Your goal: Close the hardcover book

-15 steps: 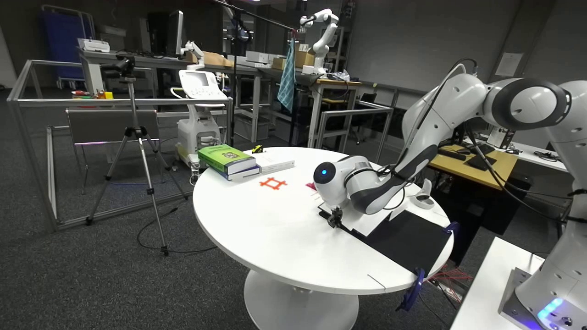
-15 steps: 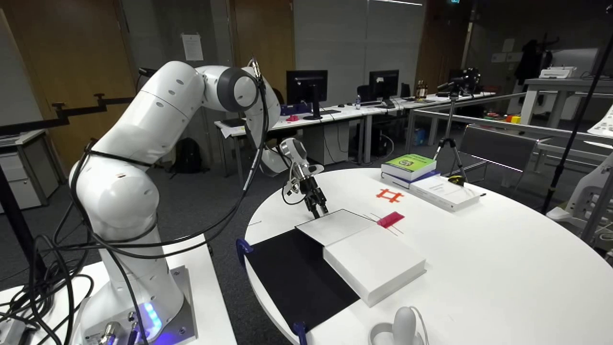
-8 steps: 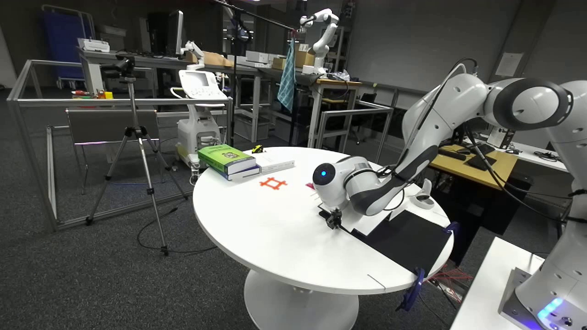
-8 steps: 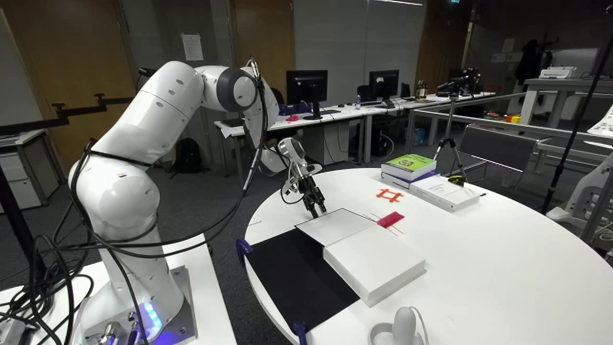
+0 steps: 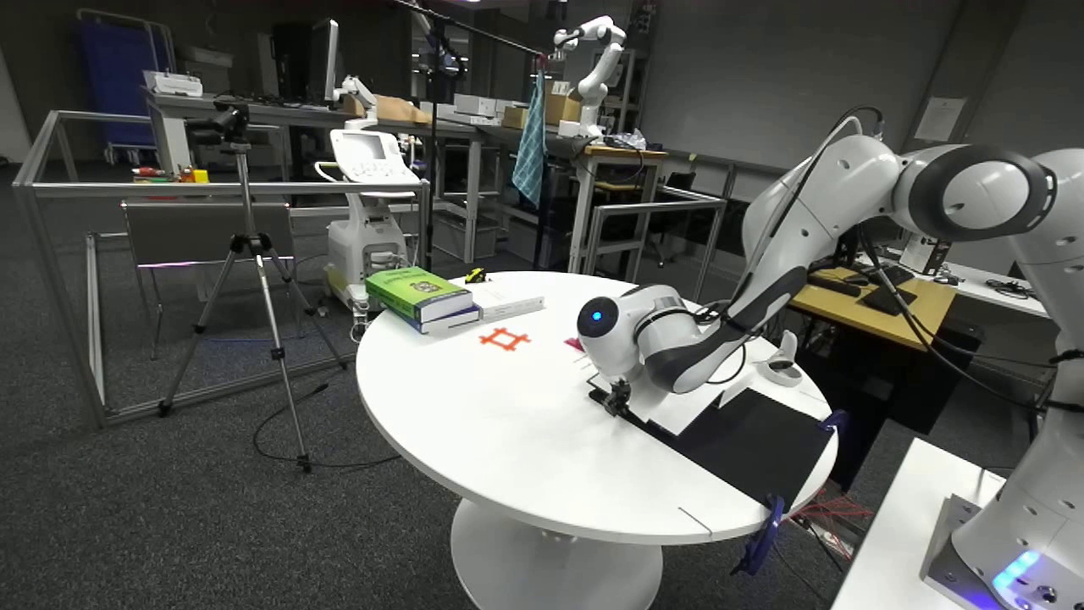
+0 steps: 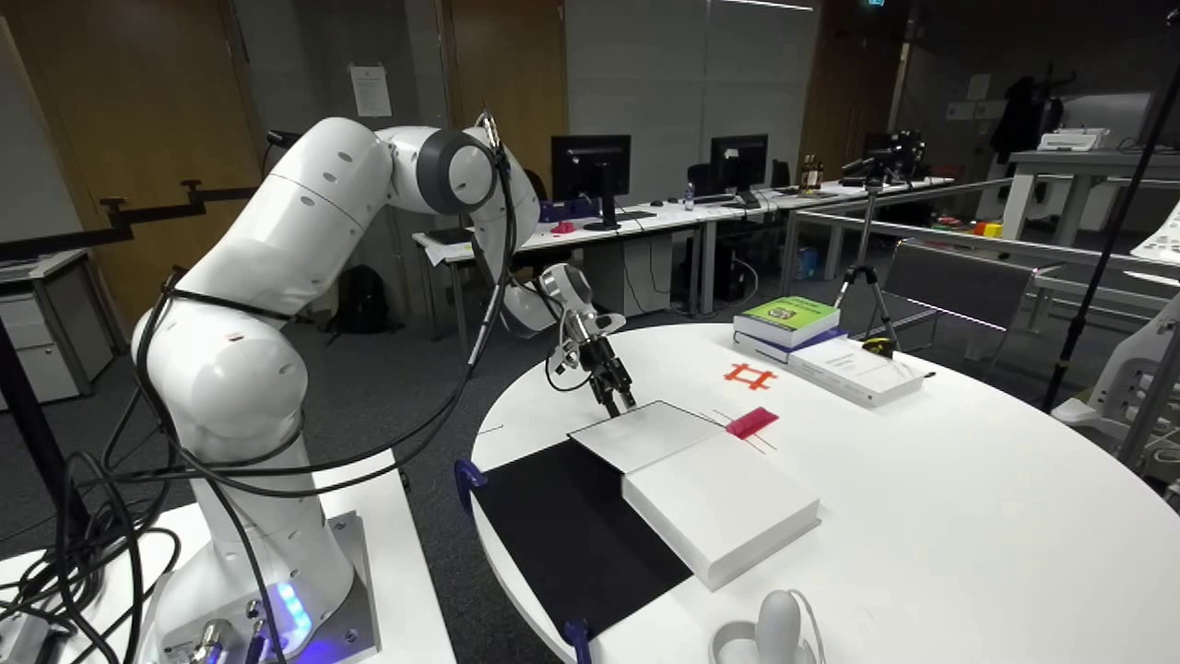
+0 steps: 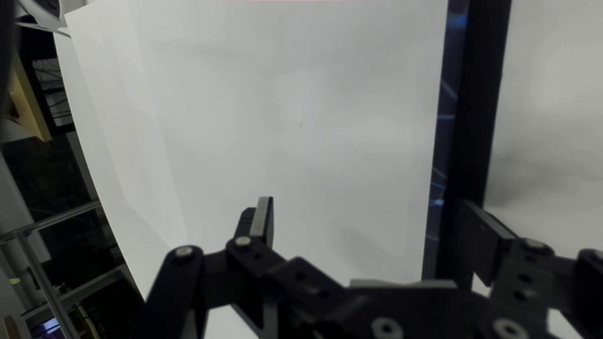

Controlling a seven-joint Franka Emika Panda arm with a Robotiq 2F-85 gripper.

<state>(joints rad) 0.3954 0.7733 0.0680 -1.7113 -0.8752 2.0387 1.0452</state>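
Gripper (image 7: 365,199) shifted slightly; jaws wide apart, holding nothing.
Pink strip (image 6: 752,422) sits just beside open hardcover book (image 6: 693,489), whose hinge points from black mat (image 6: 581,539) toward it (long axis unclear).

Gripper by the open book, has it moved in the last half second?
Yes, slightly: in an exterior view, the gripper has shifted toward the picture's right, judged against the unmoved black mat.
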